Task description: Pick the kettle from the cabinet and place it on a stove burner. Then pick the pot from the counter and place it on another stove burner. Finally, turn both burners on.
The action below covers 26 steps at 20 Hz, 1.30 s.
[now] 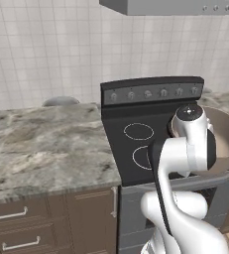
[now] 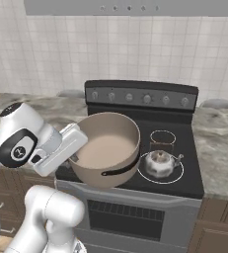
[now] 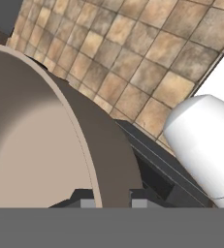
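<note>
1. The pot [image 2: 108,148] is up in the air, tilted toward the camera in the right base view, its beige inside open to us and its dark rim band running along the near edge
2. The gripper [image 3: 112,201] is clamped on the pot's wall — in the hand view one finger tip sits inside the rim and the other outside, with a clear gap between them
3. In the right base view the white hand meets the pot at its left rim, with the arm reaching in from the lower left
4. The pot hangs over the front left part of the stove [image 2: 184,183], above the black glass top and apart from it, and part of it juts out past the front edge
5. Over to the kettle [image 2: 160,163] — small and silver, it stands upright on the front right burner ring, just beside the pot
6. Behind the kettle, the back right burner ring [image 2: 163,137] shows bare
7. In the left base view the arm blocks much of the pot [image 1: 228,139], which shows at the right over the stove, while two burner rings on the left side of the glass lie open
8. A row of grey knobs [image 2: 147,98] lines the raised back panel
9. The marble counter [image 1: 41,144] runs left of the stove in the left base view, with brown drawers below
</note>
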Available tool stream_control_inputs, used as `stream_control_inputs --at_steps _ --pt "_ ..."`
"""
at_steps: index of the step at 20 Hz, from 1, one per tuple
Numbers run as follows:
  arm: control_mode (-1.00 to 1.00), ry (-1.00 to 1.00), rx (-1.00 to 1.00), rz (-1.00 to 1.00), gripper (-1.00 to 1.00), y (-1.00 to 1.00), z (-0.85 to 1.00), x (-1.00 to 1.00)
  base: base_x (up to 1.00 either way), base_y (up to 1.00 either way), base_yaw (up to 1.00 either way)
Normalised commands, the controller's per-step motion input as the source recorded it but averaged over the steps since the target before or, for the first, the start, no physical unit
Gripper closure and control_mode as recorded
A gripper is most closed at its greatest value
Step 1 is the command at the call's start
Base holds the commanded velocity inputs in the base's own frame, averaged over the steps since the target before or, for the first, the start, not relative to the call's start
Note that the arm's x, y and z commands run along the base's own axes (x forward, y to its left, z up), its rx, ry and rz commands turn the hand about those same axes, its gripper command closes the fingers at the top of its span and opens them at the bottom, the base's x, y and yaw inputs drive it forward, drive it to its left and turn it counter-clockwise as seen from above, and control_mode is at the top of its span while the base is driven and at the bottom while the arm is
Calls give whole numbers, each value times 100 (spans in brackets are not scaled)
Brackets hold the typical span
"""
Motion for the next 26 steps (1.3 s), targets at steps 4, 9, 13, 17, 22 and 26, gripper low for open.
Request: stream_control_inputs --at_steps 4,9,13,17,22,26 --pt "100 0 0 0 100 0 0 0 8 -8 0" --pt "100 0 0 0 100 0 0 0 7 -14 0" --pt "100 0 0 0 100 0 0 0 18 -11 0" --pt "100 0 0 0 100 0 0 0 19 -16 0" --pt "100 0 0 0 100 0 0 0 15 -25 0" --pt "100 0 0 0 100 0 0 0 11 -33 0"
